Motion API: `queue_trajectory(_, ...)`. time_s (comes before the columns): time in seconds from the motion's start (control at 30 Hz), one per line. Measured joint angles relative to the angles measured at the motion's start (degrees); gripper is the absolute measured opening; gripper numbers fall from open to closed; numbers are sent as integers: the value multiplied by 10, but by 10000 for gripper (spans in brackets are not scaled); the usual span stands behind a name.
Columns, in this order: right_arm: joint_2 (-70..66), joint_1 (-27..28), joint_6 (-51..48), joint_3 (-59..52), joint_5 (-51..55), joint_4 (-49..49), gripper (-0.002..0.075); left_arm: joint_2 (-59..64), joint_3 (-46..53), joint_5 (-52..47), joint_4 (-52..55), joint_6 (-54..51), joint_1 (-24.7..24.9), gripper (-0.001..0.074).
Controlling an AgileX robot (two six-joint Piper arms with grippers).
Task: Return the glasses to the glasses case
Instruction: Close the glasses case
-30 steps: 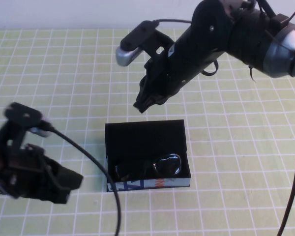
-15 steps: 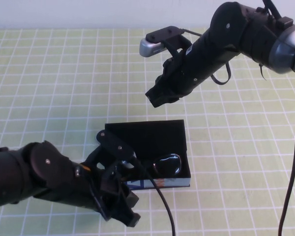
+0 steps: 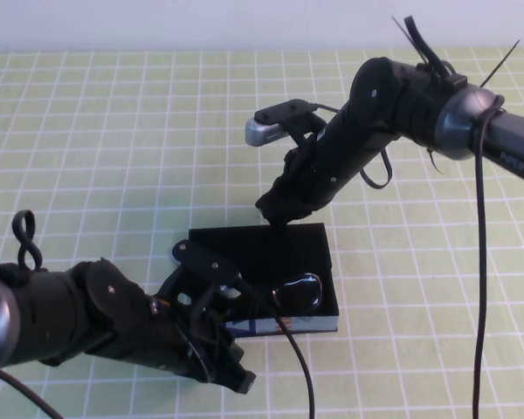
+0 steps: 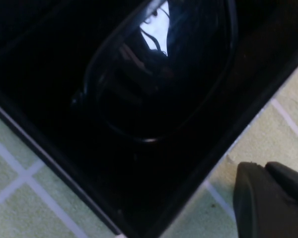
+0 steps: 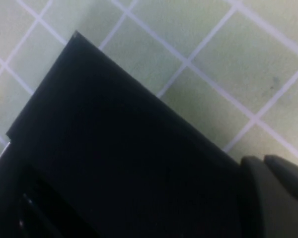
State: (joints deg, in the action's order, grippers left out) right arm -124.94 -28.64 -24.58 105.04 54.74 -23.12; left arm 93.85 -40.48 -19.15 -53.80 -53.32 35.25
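At the far edge of the glasses case (image 3: 262, 275), I have the right tool (image 3: 271, 214) poised just over the back rim of the flap lid (image 3: 260, 244); its fingers are pressed together, since two dark fingertips show side by side in the right wrist view. The left tool (image 3: 236, 375) sits low at the near-left corner of the case, just in front of the printed front side (image 3: 284, 326), and its fingers are pressed together too: the left wrist view shows two dark tips over the table beside the case wall.

The glasses (image 3: 293, 292) already lie inside the case, toward its near side, one reflective lens (image 4: 159, 74) filling the left wrist view. So I judge the placing done and the closing in hand. The lid stands raised at the back of the tray. The next move, as I read it, calls for the right tool to catch the lid's far edge and swing it forward over the glasses, while the left tool steadies the case front so the box does not slide.

The table (image 3: 113, 131) is a pale green mat ruled with a white grid, and it carries nothing else I can see. Beyond its far edge is a plain white wall (image 3: 157, 22).
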Motion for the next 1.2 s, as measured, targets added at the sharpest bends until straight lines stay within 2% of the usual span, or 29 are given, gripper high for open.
queue_trajectory(0.3,-7,0,-17,0,1,-10,-18,0,0,14,-2,0,0,-3)
queue_trajectory(0.63,-7,0,-15,0,-102,-9,-18,0,-1,17,-2,0,0,-3)
queue_trajectory(1.2,-7,0,-14,0,-6,-29,-18,0,-1,24,-2,0,0,-3)
